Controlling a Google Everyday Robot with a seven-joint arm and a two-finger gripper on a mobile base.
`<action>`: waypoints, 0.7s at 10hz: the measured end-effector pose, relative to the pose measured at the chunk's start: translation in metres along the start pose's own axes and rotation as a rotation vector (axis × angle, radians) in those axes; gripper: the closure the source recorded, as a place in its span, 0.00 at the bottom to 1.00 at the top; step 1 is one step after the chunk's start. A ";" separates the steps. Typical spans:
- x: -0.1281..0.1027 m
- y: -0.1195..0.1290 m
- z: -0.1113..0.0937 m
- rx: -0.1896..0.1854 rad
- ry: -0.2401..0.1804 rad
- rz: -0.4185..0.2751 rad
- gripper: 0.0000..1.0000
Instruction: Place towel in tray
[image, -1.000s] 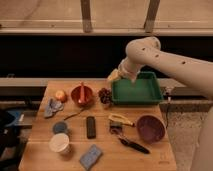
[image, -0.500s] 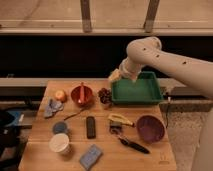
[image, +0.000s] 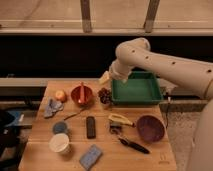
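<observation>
The towel (image: 52, 106), a small crumpled blue-grey cloth, lies at the left edge of the wooden table, left of the red bowl (image: 81, 95). The tray (image: 136, 89), a large green bin, stands at the table's back right and looks empty. My gripper (image: 105, 77) hangs at the end of the white arm just off the tray's left back corner, above the table's back edge. It looks open, with nothing in it. It is far from the towel, which lies to its lower left.
An orange fruit (image: 60, 95) sits next to the red bowl, dark grapes (image: 104, 95) beside the tray. Nearer the front are a blue disc (image: 60, 127), white cup (image: 59, 143), sponge (image: 90, 156), black remote (image: 91, 126), banana (image: 120, 119), purple bowl (image: 150, 128) and dark utensil (image: 132, 145).
</observation>
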 end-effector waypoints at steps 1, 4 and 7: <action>-0.005 0.026 0.009 -0.022 0.002 -0.033 0.20; -0.007 0.092 0.027 -0.106 0.010 -0.131 0.20; -0.001 0.152 0.034 -0.208 0.007 -0.248 0.20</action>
